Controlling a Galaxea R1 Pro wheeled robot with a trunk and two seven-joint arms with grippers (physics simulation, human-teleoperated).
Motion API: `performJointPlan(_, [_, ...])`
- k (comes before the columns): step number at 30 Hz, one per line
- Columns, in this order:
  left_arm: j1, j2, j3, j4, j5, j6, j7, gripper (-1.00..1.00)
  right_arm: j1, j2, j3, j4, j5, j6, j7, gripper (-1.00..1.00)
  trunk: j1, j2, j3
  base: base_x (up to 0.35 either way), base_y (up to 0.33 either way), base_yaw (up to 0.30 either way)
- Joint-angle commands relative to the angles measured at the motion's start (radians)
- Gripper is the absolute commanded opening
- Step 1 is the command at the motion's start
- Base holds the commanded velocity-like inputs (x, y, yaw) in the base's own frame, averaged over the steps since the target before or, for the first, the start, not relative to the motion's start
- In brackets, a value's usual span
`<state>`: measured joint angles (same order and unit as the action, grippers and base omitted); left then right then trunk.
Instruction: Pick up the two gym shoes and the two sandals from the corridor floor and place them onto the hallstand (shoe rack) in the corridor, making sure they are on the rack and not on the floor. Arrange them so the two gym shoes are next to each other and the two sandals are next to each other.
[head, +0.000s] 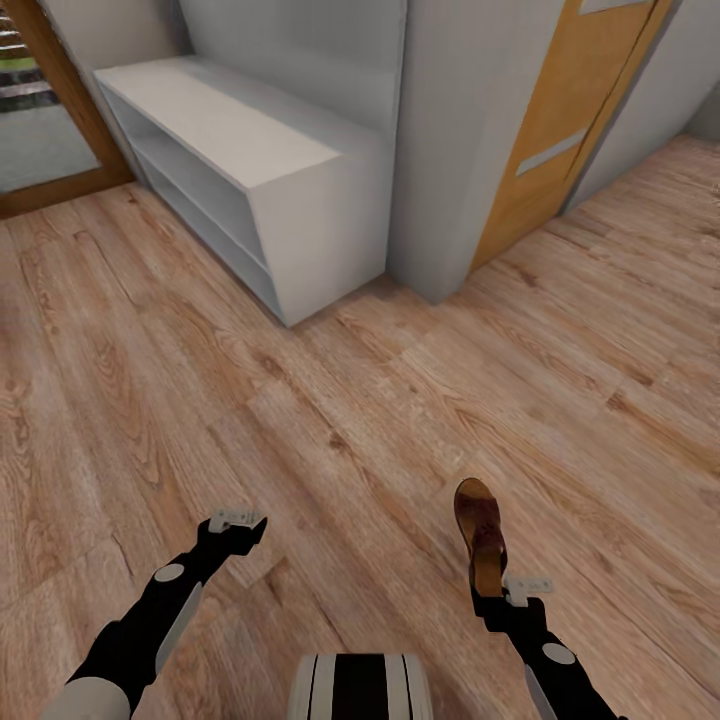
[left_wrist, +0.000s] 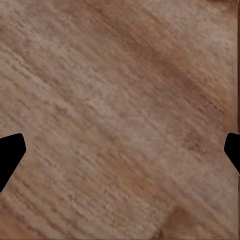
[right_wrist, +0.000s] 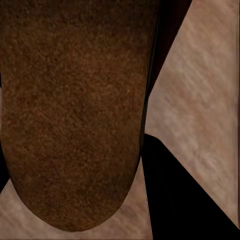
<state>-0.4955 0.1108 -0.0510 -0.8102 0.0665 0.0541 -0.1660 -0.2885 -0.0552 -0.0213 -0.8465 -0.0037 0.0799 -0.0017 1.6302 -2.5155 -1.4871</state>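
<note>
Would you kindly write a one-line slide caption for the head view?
Right gripper holds a brown sandal above the wood-plank floor; open left gripper empty, pale grey shoe rack ahead.

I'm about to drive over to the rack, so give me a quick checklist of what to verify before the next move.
1. Sandal held by the right gripper: ok, it stands up from the fingers, off the corridor floor.
2. Grip security: cannot tell; the sandal hides the contact.
3. Left gripper free: ok, open over bare floor.
4. Hallstand top free for placing: ok, nothing lies on it.
5. Path to the hallstand: ok, bare floor between.
6. Shelf contents: cannot tell, partly hidden.
</note>
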Motion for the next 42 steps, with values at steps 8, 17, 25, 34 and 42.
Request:
performJointPlan(8, [0.0, 0.001, -0.001, -0.001, 0.006, 0.006, -0.001, 1.0, 0.0, -0.001, 0.0, -0.002, -0.004, 0.006, -0.001, -1.0, -0.004, 0.002, 0.042, 0.0, 0.0, -0.065])
performJointPlan(17, [0.0, 0.001, 0.0, 0.011, 0.006, 0.006, -0.001, 1.0, 0.0, -0.001, 0.0, -0.001, -0.003, 0.006, -0.001, -1.0, -0.008, 0.004, 0.091, 0.0, 0.0, -0.072])
performJointPlan(25, [0.0, 0.002, 0.0, 0.061, 0.006, -0.009, 0.0, 1.0, 0.0, -0.002, 0.0, 0.019, 0.0, 0.004, 0.002, -1.0, -0.011, 0.006, 0.134, 0.0, 0.0, -0.077])
performJointPlan(34, [0.0, 0.009, 0.0, 0.221, 0.006, -0.147, 0.001, 1.0, 0.001, -0.007, 0.0, 0.157, 0.0, -0.056, 0.005, -1.0, -0.015, 0.008, 0.182, 0.0, 0.0, -0.078])
performJointPlan(42, [0.006, 0.011, 0.0, 0.526, 0.019, -0.358, 0.106, 1.0, 0.001, -0.012, 0.003, 0.481, 0.001, -0.395, 0.008, -1.0, -0.019, 0.009, 0.222, 0.0, 0.0, -0.066])
